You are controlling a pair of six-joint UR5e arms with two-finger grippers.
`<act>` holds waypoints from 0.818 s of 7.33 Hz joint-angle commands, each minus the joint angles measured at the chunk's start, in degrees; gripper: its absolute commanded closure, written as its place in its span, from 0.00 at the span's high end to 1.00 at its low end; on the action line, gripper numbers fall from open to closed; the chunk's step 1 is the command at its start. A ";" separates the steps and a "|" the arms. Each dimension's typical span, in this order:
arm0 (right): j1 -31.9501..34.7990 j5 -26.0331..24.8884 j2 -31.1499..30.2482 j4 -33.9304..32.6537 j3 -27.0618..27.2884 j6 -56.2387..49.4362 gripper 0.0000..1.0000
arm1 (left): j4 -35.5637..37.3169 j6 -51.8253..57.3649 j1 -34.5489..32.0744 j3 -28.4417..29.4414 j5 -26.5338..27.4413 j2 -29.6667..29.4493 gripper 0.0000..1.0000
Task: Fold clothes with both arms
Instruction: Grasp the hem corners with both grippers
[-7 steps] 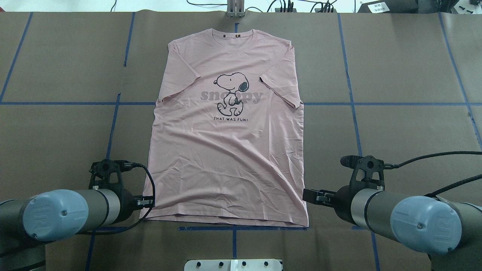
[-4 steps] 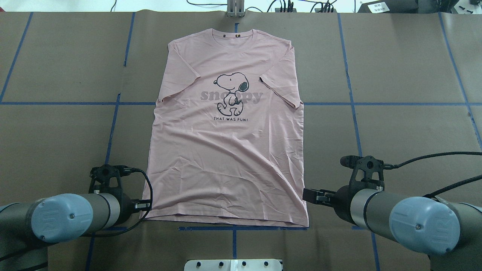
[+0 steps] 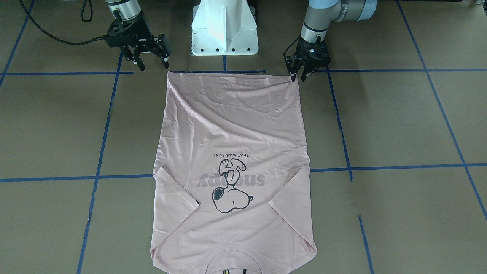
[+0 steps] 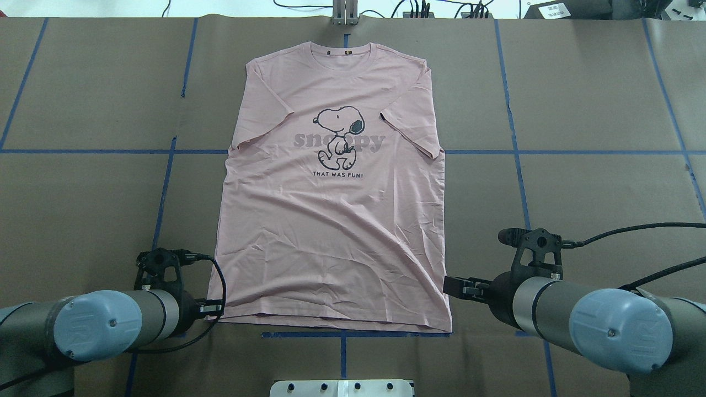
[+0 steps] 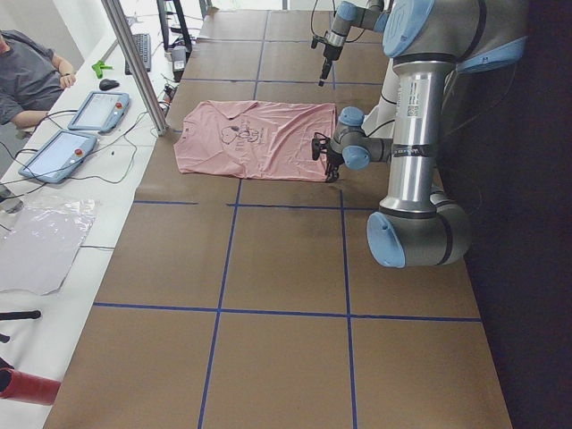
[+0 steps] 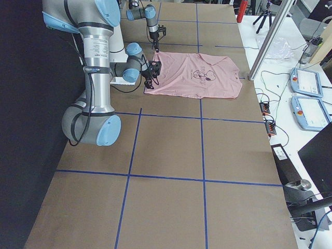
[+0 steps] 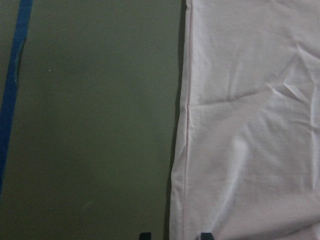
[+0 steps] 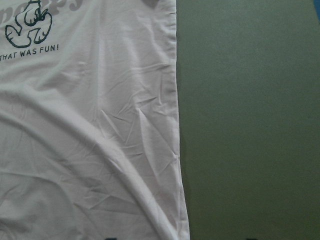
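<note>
A pink T-shirt [image 3: 232, 125] lies flat, the table [image 3: 399, 121] wide at three and nine o'clock. Fingers spread, the right gripper [image 3: 153, 65] at eleven and the left gripper [image 3: 298, 77] at one hang over its hem corners.

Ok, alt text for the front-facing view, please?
A pale pink T-shirt lies flat, print up, on the brown table, hem at top. The open left gripper and open right gripper sit by its two hem corners.
</note>
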 commanded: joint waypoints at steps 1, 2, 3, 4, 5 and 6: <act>-0.01 0.00 0.00 0.00 0.00 0.00 0.89 | -0.12 -0.09 0.84 0.05 0.00 -0.14 0.43; -0.01 0.00 0.00 0.00 0.00 0.00 0.89 | -0.12 -0.09 0.85 0.05 0.00 -0.32 0.42; -0.01 0.00 0.00 0.00 0.00 0.00 0.89 | -0.21 -0.09 0.85 0.05 -0.09 -0.23 0.41; -0.01 0.00 0.00 0.00 0.00 0.00 0.89 | -0.21 -0.09 1.19 0.05 -0.09 -0.32 0.41; -0.01 0.00 0.00 0.00 0.00 0.00 0.89 | -0.21 -0.09 1.29 0.31 -0.09 -0.32 0.38; -0.01 0.00 0.00 0.00 0.00 0.00 0.89 | -0.21 -0.09 1.37 0.40 -0.09 -0.41 0.33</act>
